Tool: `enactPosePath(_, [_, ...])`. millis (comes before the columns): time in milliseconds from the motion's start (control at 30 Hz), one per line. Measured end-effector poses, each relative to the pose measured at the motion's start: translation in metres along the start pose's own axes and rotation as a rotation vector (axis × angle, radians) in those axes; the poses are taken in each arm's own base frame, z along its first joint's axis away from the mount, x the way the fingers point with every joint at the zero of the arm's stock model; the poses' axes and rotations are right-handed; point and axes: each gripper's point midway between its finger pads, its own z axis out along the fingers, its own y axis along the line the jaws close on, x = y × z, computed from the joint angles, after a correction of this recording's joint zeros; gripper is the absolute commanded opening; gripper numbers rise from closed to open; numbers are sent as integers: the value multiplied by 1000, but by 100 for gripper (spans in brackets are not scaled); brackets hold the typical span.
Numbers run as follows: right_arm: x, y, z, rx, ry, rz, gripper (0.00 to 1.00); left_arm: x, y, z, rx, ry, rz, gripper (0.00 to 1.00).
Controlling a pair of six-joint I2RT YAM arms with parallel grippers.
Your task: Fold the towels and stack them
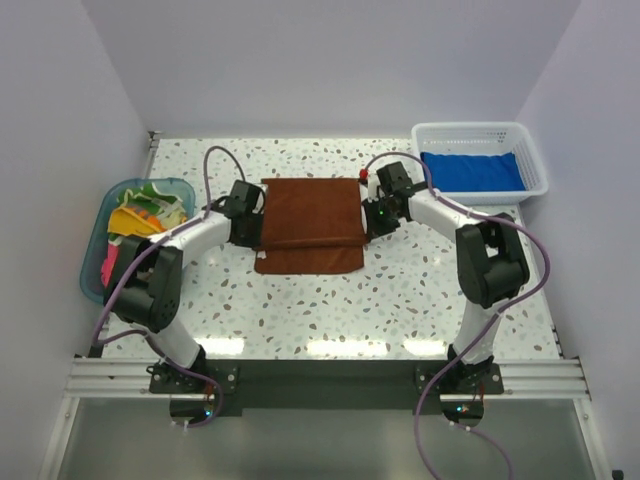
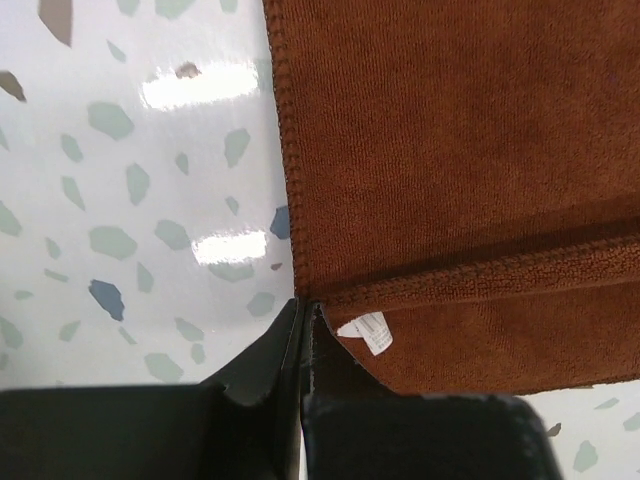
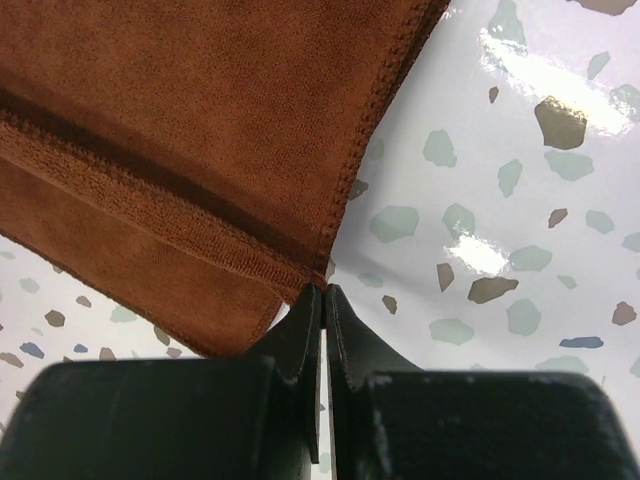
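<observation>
We see a white plastic mesh basket (image 1: 470, 128) at the far right corner of the speckled white terrazzo tabletop (image 1: 400, 290), and a translucent teal plastic tub (image 1: 92, 260) at its left edge, well apart.

At the table (image 1: 400, 300) centre a towel (image 1: 308, 225) is laid; at its left edge a tub (image 1: 150, 181) of towels (image 1: 140, 215); in the far-right corner a basket (image 1: 480, 127).
</observation>
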Motion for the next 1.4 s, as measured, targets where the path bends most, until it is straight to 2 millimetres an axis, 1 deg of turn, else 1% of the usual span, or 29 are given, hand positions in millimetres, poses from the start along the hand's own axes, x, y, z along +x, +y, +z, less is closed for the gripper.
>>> enactPosePath(167, [7,-2,7,2,24,12,0,18,-4,3,3,40,-22,0])
enactPosePath(267, [9,-4,9,12,30,14,0,26,-7,4,10,57,-43,0])
enactPosePath(367, [11,-5,9,18,34,15,0,38,-11,6,12,79,-63,0])
enactPosePath(500, [18,-5,11,18,52,18,0,43,-14,-1,21,71,-79,0])
enactPosePath(667, [17,-6,8,22,49,18,0,37,-15,-10,26,52,-90,0])
enactPosePath(800, [10,-6,-5,41,23,12,0,21,-16,-21,25,21,-93,0])
enactPosePath(967, [-16,-3,-36,62,-68,0,0,-10,-14,-48,19,-68,-104,0])
enactPosePath(1067, [-26,2,-56,60,-125,-5,0,-19,-12,-64,24,-112,-110,0])
enactPosePath(1133, [-31,6,-67,52,-156,-4,0,-22,-12,-73,29,-130,-113,0])
enactPosePath(1200, [-31,9,-72,42,-171,3,0,-22,-12,-76,31,-136,-114,0])
enactPosePath(1267, [-24,10,-69,33,-157,13,0,-18,-12,-74,30,-128,-113,0])
enactPosePath(1300, [-19,10,-66,30,-146,18,0,-13,-12,-71,30,-115,-111,0])
enactPosePath(1400, [5,10,-53,19,-83,41,0,8,-17,-60,34,-61,-89,0])
